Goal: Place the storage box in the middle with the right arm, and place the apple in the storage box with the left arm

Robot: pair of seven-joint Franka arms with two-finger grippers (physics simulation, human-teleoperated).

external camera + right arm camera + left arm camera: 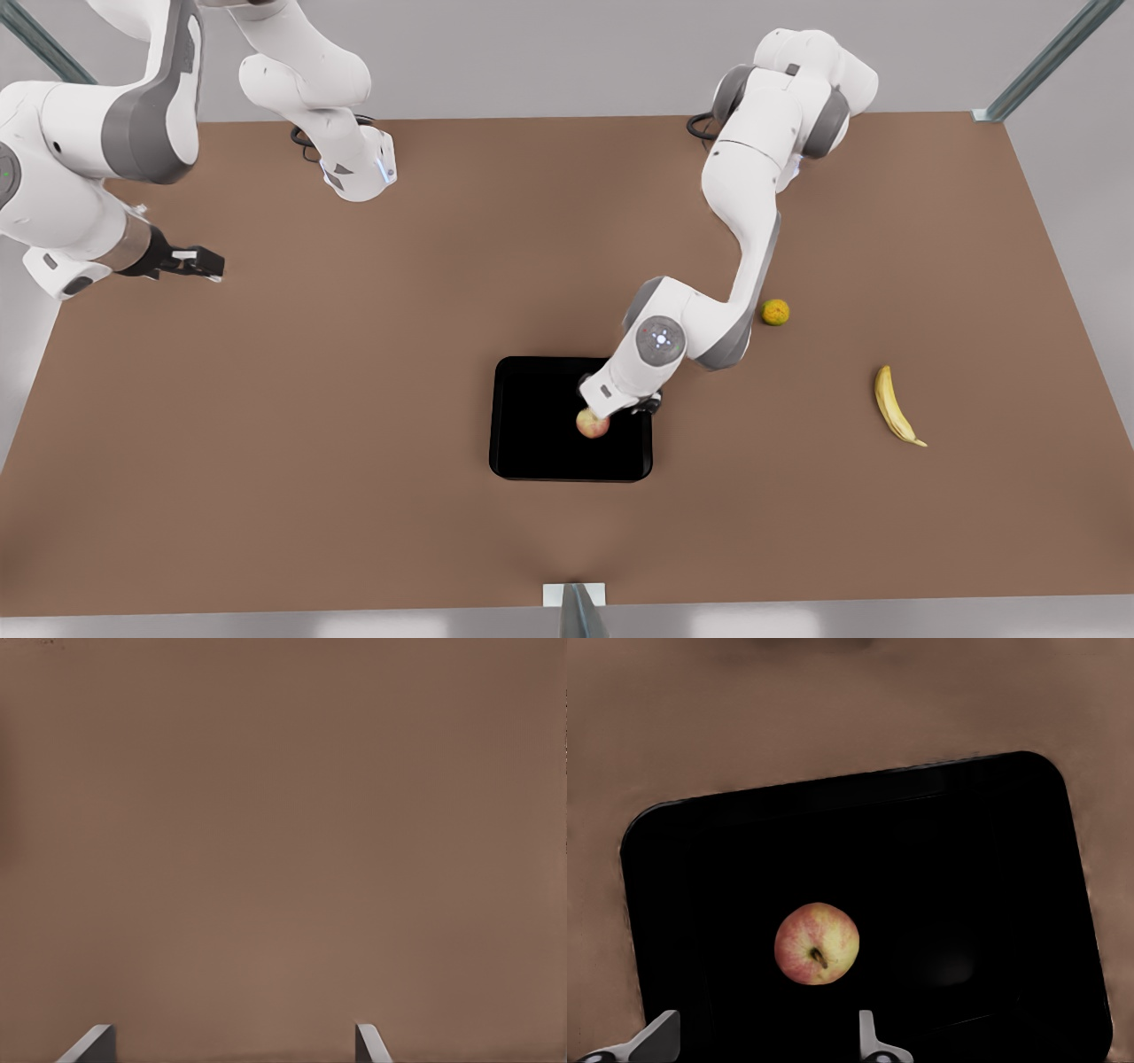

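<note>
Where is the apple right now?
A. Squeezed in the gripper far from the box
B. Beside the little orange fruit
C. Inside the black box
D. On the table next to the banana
C. The apple lies on the floor of the box, and the left gripper above it is open with its fingers clear of the fruit; the right gripper waits over bare table.

The apple (817,943) sits alone inside the black storage box (1028,859) on the brown bench (744,709). The left end effector (762,1041) hangs above it, fingers (656,1036) spread apart, holding nothing.
</note>
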